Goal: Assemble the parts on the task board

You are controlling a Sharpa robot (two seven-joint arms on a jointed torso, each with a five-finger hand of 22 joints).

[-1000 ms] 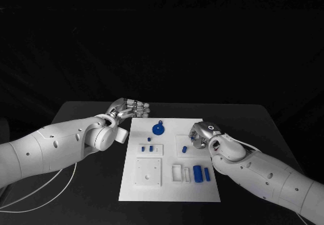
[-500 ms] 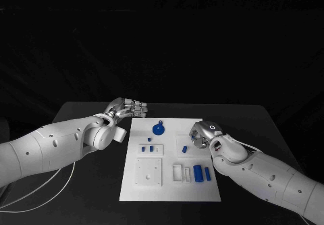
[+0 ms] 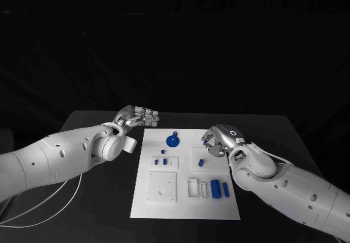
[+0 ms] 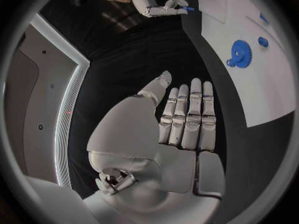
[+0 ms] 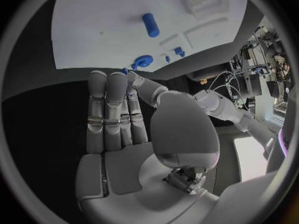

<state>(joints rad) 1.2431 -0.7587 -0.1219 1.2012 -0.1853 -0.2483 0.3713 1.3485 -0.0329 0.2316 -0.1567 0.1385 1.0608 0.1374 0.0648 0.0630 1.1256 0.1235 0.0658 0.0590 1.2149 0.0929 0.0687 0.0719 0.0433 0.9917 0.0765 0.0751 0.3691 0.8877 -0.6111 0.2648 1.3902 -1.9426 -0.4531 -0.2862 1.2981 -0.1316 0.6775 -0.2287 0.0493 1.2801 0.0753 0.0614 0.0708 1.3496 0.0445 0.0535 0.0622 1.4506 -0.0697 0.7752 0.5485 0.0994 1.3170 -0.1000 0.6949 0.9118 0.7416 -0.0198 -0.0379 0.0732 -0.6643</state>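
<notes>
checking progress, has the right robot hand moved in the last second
Yes. The right robot hand has risen a little over the right side of the task board. It holds a small blue part.

A black table (image 3: 87, 121) carries a white board (image 3: 182, 202) at its middle, reaching toward the near edge. A white cable (image 3: 44, 207) trails off the table's left side.

I work at a black table (image 3: 95, 119) with dark drapery hanging behind it. Off to my left stands a pale wall panel (image 4: 28, 109) edged by a bright light strip (image 4: 67, 114). To my left, cables clutter an equipment rack (image 5: 261, 50).
</notes>
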